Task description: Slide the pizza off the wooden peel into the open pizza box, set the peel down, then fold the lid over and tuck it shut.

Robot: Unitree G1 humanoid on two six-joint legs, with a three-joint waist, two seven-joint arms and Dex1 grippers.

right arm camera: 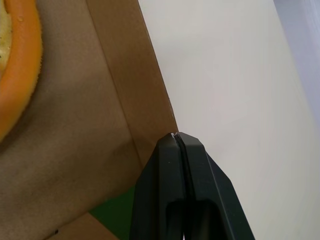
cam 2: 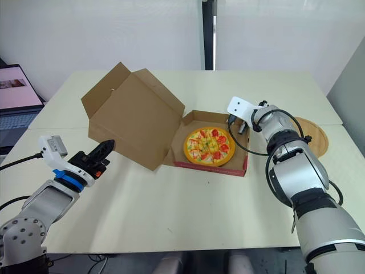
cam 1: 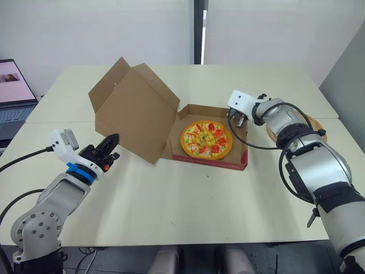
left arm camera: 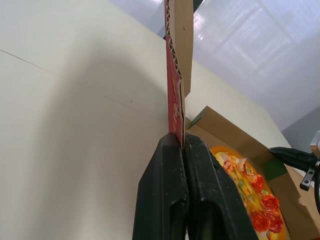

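Observation:
The pizza (cam 1: 206, 138) lies in the base of the open cardboard box (cam 1: 212, 162). The box's lid (cam 1: 134, 111) stands raised on the left side, tilted away from the base. My left gripper (cam 1: 113, 142) is shut, its tips right at the lid's lower outer edge; the left wrist view shows the lid (left arm camera: 176, 75) edge-on just past the closed tips (left arm camera: 182, 141). My right gripper (cam 1: 238, 121) is shut at the box's far right corner, tips against the side wall (right arm camera: 145, 100). The round wooden peel (cam 2: 313, 137) lies flat on the table behind my right arm.
A laptop (cam 1: 11, 91) sits open on the left edge of the table. The cream tabletop (cam 1: 188, 200) stretches in front of the box. A wall with a dark vertical strip (cam 1: 198, 31) stands behind the table.

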